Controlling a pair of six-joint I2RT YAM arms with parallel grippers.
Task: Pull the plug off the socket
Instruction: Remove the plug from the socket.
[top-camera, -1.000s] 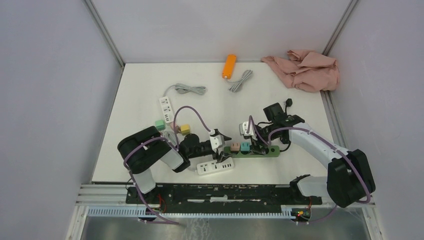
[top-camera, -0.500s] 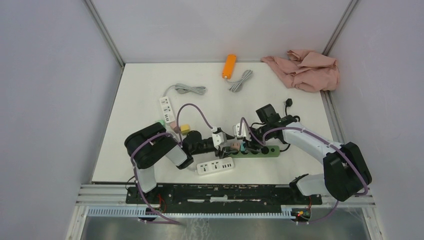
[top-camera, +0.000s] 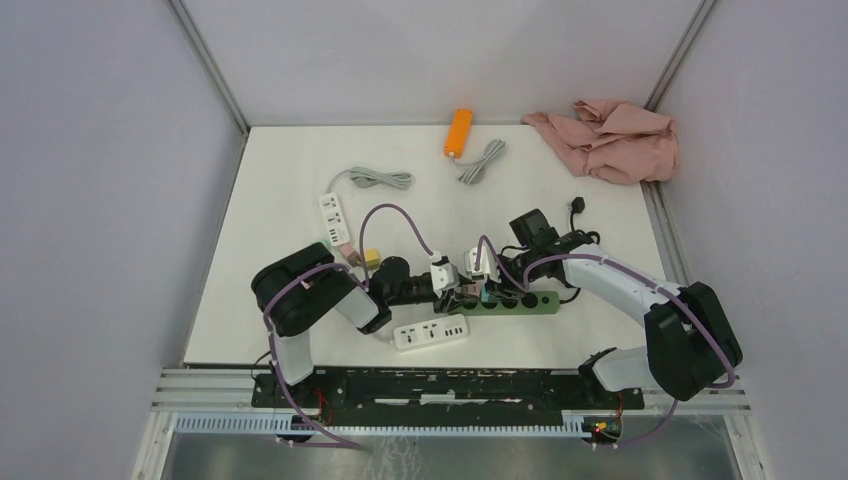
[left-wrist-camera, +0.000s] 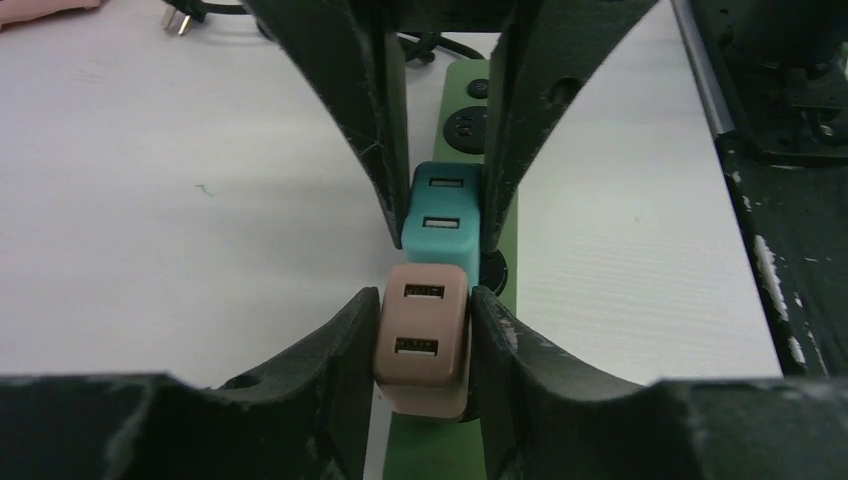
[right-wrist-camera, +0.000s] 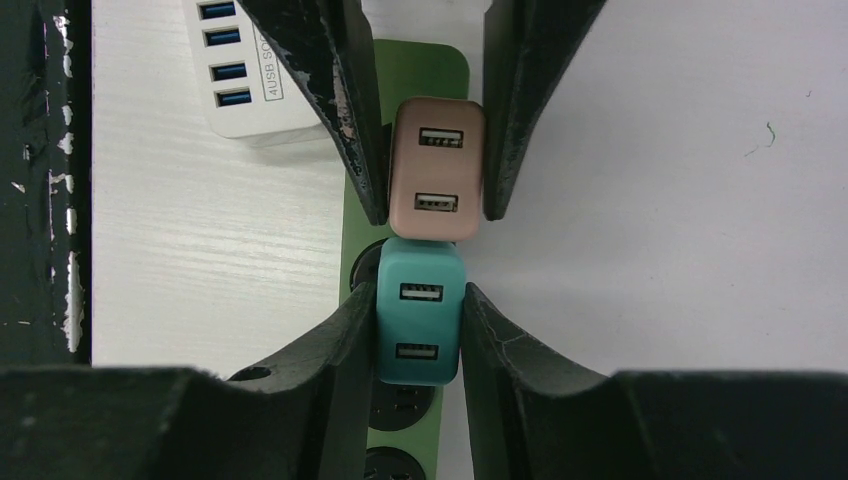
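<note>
Two plugs sat seated side by side, touching, in the green strip (top-camera: 522, 303) near the counter's (top-camera: 290, 180) front edge. The left gripper (left-wrist-camera: 423, 325) was clamped on the pink plug (left-wrist-camera: 423, 352); the right gripper (right-wrist-camera: 418, 318) was clamped on the teal plug (right-wrist-camera: 419, 335). A white strip (top-camera: 431, 333) lay just beside.

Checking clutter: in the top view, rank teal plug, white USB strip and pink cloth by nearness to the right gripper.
1. teal plug, in the right gripper.
2. white USB strip, near edge, leftward.
3. pink cloth, far-right corner.
</note>
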